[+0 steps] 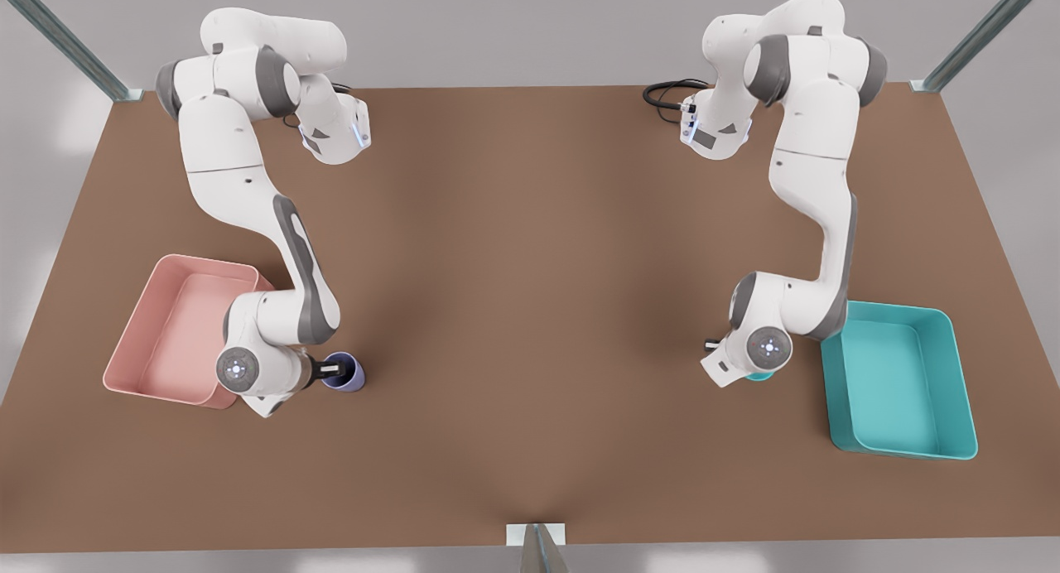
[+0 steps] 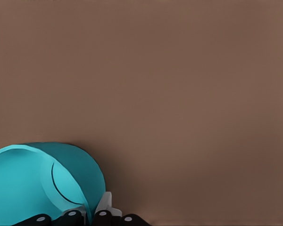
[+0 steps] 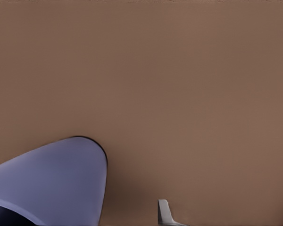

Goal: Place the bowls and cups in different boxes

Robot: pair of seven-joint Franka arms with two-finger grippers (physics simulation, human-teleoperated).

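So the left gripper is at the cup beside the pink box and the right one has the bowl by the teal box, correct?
Swapped. The left wrist view shows the left gripper on the teal bowl; the right gripper is at the cup, as the right wrist view shows. Box pairings stand.

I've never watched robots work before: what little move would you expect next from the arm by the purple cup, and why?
Probably closing its fingers on the cup's wall. The right gripper looks still open at the rim of the cup, which is beside the pink box, not in it. Raising it afterwards should clear the box wall. The left gripper is at the teal bowl.
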